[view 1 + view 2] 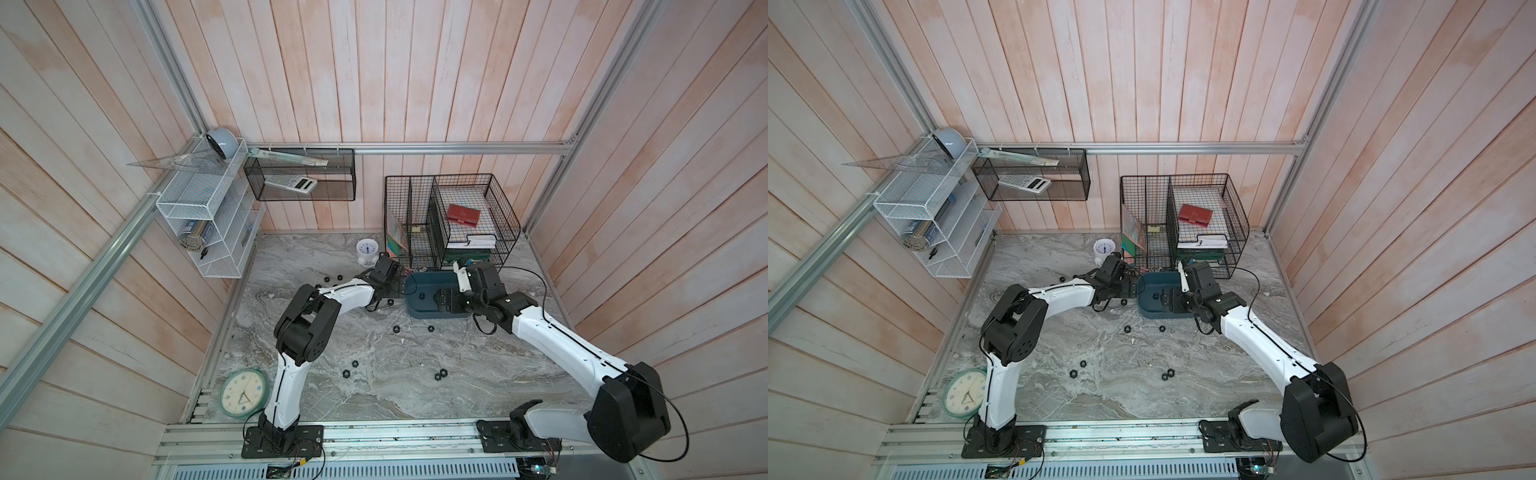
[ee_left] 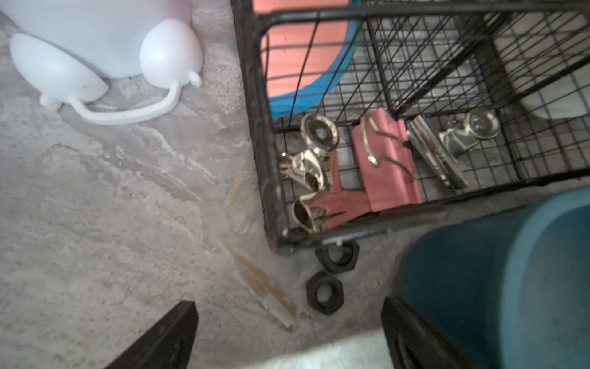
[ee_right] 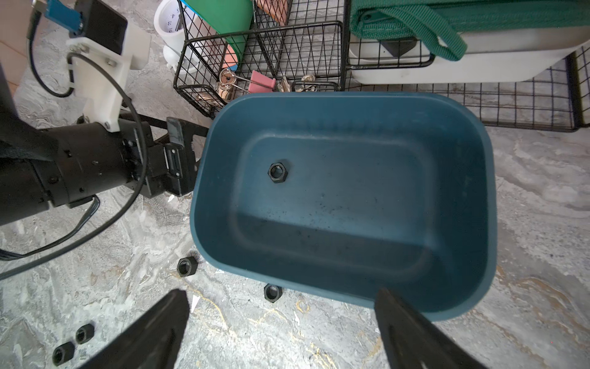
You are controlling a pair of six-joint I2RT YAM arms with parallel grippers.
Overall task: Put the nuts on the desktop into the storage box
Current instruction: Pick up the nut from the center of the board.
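The dark teal storage box (image 1: pixel 415 286) (image 1: pixel 1147 289) (image 3: pixel 351 198) sits on the grey marble desktop (image 1: pixel 374 399) in front of the wire baskets. One black nut (image 3: pixel 278 172) lies inside it. My left gripper (image 2: pixel 287 303) (image 1: pixel 400 279) is open at the box's left end, low over two nuts (image 2: pixel 325 297) by the basket corner. My right gripper (image 3: pixel 280 292) (image 1: pixel 440 299) is open above the box's near rim, with a nut (image 3: pixel 272 292) on the desktop well below its fingers. Several more nuts (image 1: pixel 396 329) (image 1: pixel 1074 373) are scattered on the desktop.
Black wire baskets (image 1: pixel 457 216) with binder clips (image 2: pixel 386 163) stand right behind the box. A small white clock (image 1: pixel 367 249) is beside them. A round green clock (image 1: pixel 244 392) lies front left, and a white mesh rack (image 1: pixel 208 232) hangs on the left wall.
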